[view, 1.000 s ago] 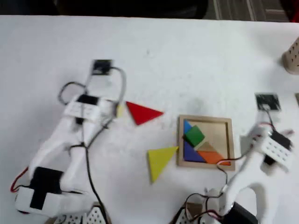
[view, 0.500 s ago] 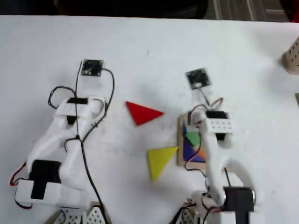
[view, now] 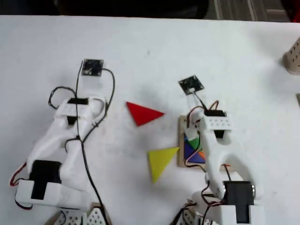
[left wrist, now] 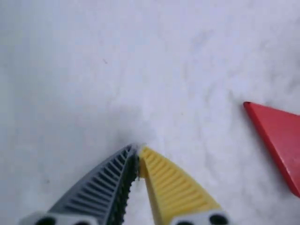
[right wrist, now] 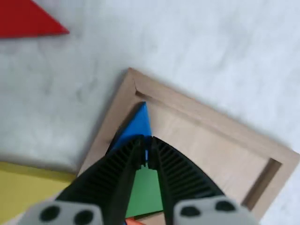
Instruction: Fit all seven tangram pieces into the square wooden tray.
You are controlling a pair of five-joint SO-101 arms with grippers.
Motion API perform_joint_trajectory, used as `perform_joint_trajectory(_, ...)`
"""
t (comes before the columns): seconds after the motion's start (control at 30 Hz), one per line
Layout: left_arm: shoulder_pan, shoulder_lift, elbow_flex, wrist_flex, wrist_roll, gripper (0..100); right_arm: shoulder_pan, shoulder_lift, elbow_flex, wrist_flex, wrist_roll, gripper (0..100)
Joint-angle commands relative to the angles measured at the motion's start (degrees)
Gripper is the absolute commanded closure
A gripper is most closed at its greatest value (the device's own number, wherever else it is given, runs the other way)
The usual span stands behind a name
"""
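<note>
The square wooden tray (right wrist: 187, 105) lies under my right arm (view: 215, 129), and its left rim (view: 181, 140) shows in the high view. Inside are a blue piece (right wrist: 138, 124), a green piece (right wrist: 147, 190) and other coloured pieces (view: 192, 151); the far right part of the floor is bare wood. My right gripper (right wrist: 147, 140) is shut, its tips over the blue piece. A red triangle (view: 143, 113) and a yellow triangle (view: 160, 161) lie on the table left of the tray. My left gripper (left wrist: 138, 150) is shut on nothing, on bare table left of the red triangle (left wrist: 276, 140).
A wooden holder with holes (view: 293, 56) stands at the table's far right edge. Loose cables (view: 84, 140) hang along the left arm (view: 70, 122). The white table is open behind both arms.
My right arm has swung from right of the tray to above it, covering most of the tray in the high view. The left arm shifted slightly left, then stayed still.
</note>
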Motion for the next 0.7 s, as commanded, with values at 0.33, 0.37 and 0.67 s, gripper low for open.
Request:
perform_joint_trajectory(0.33,0.48,-0.40,-0.35,-1.76,-0.44,98,7.43,-13.93,-4.31,6.46,-1.67,98.1)
perform_joint_trajectory(0.37,0.48,-0.40,-0.35,-1.76,-0.44,98,8.40,-14.46,-4.22,6.29,-2.20,98.1)
perform_joint_trajectory(0.67,0.48,-0.40,-0.26,-1.76,-0.44,98,7.43,-0.13,-6.07,-1.54,-0.88,98.1)
